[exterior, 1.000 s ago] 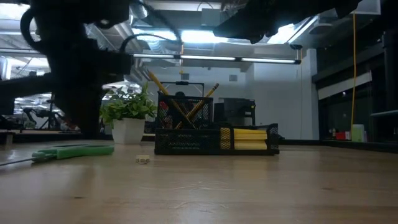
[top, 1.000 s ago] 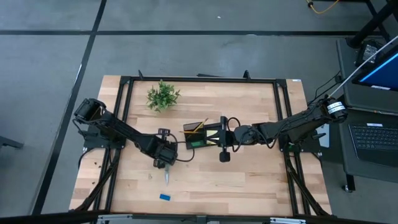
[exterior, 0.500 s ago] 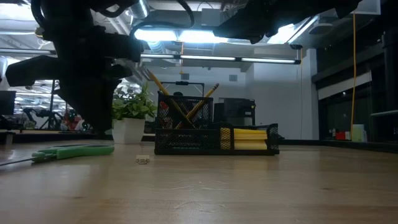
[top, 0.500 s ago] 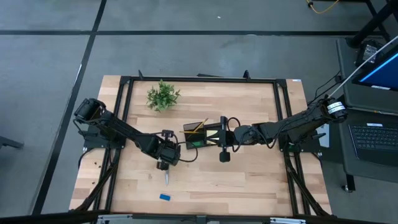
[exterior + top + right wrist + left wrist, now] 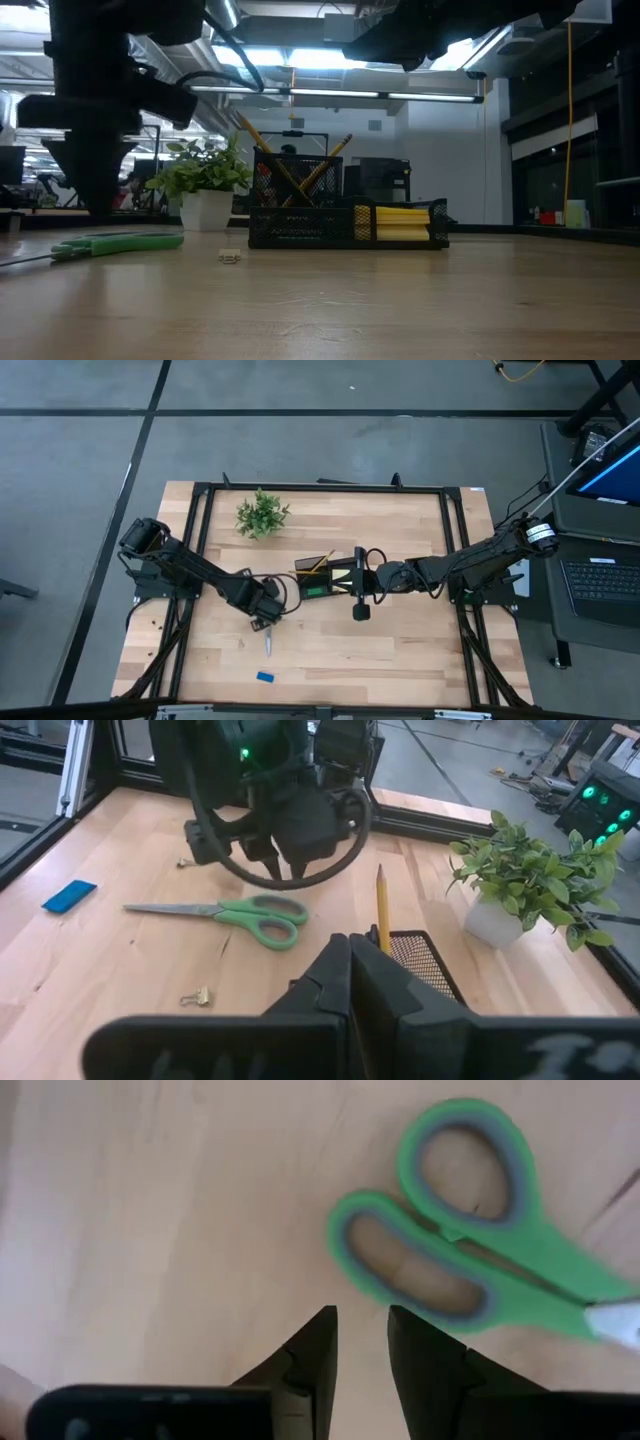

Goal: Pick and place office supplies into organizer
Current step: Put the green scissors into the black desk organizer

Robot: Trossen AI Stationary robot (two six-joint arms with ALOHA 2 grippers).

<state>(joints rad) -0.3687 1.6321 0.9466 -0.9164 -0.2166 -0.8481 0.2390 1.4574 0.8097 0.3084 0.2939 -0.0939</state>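
The green-handled scissors [image 5: 267,640] lie flat on the table, handle loops [image 5: 440,1250] toward the far edge. My left gripper [image 5: 362,1318] hovers just above the table beside the loops, fingers pointing down with a narrow gap, touching nothing; it also shows in the right wrist view [image 5: 288,870]. The black mesh organizer [image 5: 325,580] holds yellow pencils [image 5: 290,175] and a yellow sticky-note pad [image 5: 405,222]. My right gripper [image 5: 348,948] hangs shut above the organizer's right part, empty. A small blue block [image 5: 265,677] lies near the near edge.
A potted green plant [image 5: 262,515] stands at the far left of the table. A small binder clip [image 5: 196,997] lies between scissors and organizer, and another small piece [image 5: 183,862] lies beyond the scissors. Black frame rails [image 5: 200,520] border the table. Bare wood lies right of the blue block.
My left gripper has turned about its wrist above the scissors' handle end, swinging slightly right and then back toward the table's left edge. The scissors have stayed where they were. The right arm has kept still.
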